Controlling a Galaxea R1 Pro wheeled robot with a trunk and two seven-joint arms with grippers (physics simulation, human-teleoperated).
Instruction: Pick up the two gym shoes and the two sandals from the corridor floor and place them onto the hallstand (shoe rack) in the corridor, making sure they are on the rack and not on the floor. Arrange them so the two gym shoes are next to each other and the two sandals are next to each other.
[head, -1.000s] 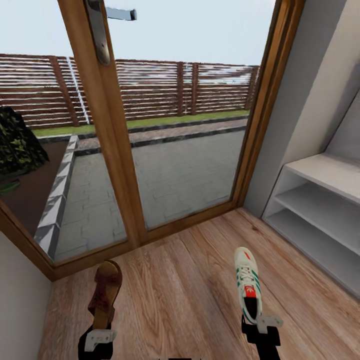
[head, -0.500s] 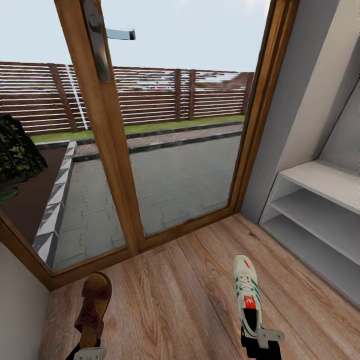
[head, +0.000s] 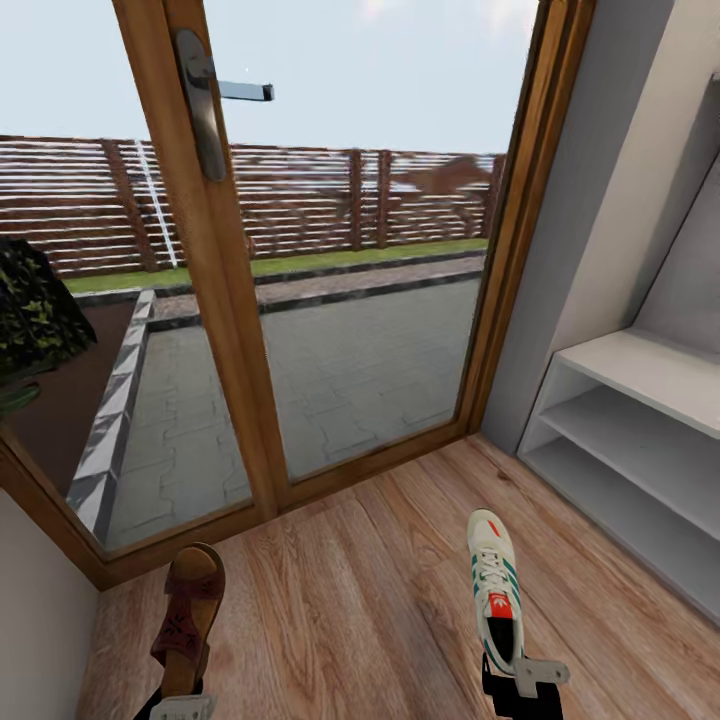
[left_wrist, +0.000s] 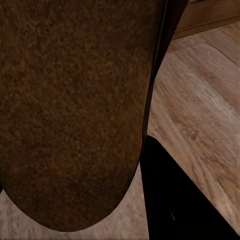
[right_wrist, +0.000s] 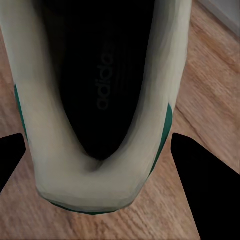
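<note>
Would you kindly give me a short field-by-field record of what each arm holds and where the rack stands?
left pincer: shut on sandal, held by its heel, toe pointing toward the door
right pincer: shut on gym shoe, held by its heel, toe pointing forward
floor: wood planks under both shoes
rack: ahead on the right, white, visible shelves bare
door: glazed, wooden frame, straight ahead; paving and fence outside
</note>
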